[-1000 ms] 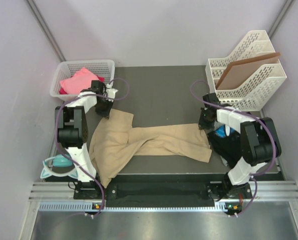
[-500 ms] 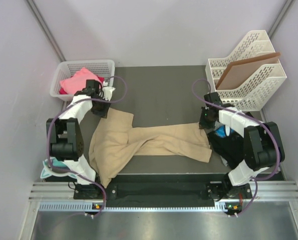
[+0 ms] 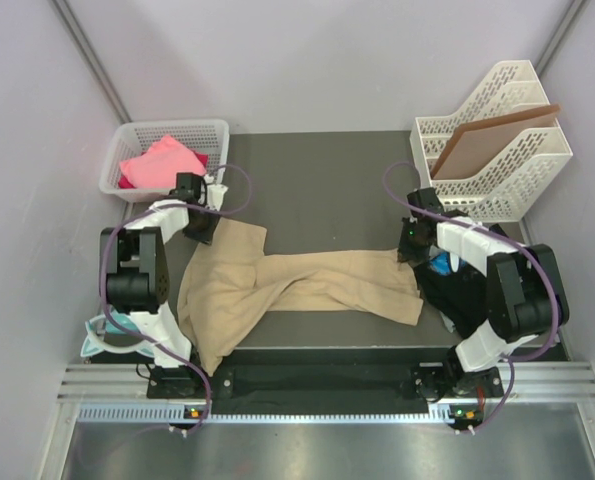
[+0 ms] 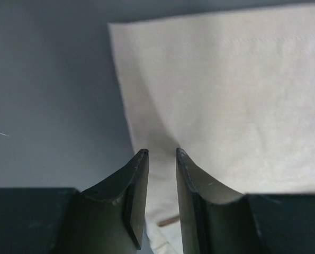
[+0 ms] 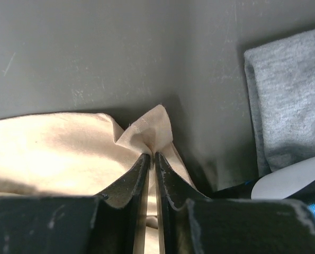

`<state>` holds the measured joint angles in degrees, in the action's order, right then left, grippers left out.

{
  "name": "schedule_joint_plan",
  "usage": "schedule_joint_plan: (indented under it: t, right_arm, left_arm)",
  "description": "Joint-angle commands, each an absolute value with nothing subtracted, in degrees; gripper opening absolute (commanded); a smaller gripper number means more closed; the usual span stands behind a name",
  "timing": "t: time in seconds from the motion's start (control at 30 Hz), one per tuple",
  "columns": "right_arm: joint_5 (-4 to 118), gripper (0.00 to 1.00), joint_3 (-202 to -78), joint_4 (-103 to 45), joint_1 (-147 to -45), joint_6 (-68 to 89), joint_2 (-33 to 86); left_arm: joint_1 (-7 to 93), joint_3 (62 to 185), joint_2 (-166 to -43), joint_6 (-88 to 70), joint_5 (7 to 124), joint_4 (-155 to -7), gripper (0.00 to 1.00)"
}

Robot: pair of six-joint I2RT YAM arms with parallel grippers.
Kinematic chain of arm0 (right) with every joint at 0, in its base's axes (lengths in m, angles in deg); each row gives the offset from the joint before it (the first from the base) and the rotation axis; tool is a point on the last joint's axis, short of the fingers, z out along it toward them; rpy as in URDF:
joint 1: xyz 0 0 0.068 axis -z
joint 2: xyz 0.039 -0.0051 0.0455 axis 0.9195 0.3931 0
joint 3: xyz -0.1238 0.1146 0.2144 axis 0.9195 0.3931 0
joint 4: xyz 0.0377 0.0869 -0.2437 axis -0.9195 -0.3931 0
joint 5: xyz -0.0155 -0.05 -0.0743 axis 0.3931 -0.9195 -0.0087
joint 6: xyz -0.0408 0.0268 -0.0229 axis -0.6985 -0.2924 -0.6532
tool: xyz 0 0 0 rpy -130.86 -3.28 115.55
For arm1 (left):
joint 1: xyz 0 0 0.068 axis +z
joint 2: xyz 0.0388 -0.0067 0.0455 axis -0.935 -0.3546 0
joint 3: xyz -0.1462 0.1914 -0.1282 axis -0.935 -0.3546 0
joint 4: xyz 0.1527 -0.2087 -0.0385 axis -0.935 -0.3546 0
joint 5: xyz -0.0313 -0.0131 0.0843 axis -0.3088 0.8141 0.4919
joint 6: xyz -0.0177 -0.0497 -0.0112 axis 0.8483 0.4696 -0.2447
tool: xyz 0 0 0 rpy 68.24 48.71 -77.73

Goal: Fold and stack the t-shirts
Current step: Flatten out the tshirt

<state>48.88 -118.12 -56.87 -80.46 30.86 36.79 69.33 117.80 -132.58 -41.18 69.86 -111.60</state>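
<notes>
Tan t-shirt (image 3: pixel 307 282) lying rumpled | left pincer (image 4: pixel 161 152) narrowly parted above it | right pincer (image 5: pixel 152 155) pinching its corner

Maybe four t-shirts (image 3: pixel 307 285), one basket (image 3: pixel 115 168)

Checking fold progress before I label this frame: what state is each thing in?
tan t-shirt: unfolded, rumpled on table
pink t-shirt: bunched in basket
dark t-shirts: heaped, unfolded
left gripper: jaws apart at tan t-shirt's edge
right gripper: jaws shut on tan t-shirt's corner
brown board: leaning in rack
</notes>
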Motion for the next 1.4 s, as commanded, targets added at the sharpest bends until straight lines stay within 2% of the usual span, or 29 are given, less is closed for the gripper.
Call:
schedule_joint_plan:
  t: [0.0, 0.17, 0.43, 0.93, 1.0, 1.1, 1.13, 1.37]
  right_arm:
    - [48.6, 0.1, -117.4, -55.7, -80.4, 30.4, 33.8]
    - [48.8, 0.1, -116.6, -55.6, -80.2, 30.4, 33.5]
    - [48.9, 0.1, -116.3, -55.4, -80.3, 30.1, 33.0]
    - [48.9, 0.05, -116.5, -57.0, -80.3, 30.3, 29.0]
    - [49.0, 0.03, -116.5, -57.1, -80.3, 30.5, 28.6]
    - [49.0, 0.0, -116.3, -57.1, -80.3, 30.6, 28.2]
    - [49.0, 0.0, -116.2, -57.1, -80.3, 30.7, 28.0]
    - [49.0, 0.0, -117.4, -58.2, -80.3, 30.3, 26.7]
  left_arm:
    - [70.5, 116.9, -130.6, -38.4, 71.3, -102.9, 0.34]
    - [70.5, 114.4, -128.6, -36.9, 73.0, -97.3, 0.37]
    - [70.5, 114.3, -133.2, -38.2, 71.9, -98.9, 0.41]
    - [70.5, 119.9, -139.9, -40.2, 65.5, -107.9, 0.33]
    - [70.4, 119.6, -139.4, -40.9, 65.2, -108.6, 0.3]
    - [70.5, 119.5, -138.8, -41.9, 63.9, -110.4, 0.03]
    - [70.9, 119.5, -138.5, -42.2, 63.7, -111.0, 0.0]
    - [71.1, 122.4, -130.5, -41.6, 62.8, -114.8, 0.0]
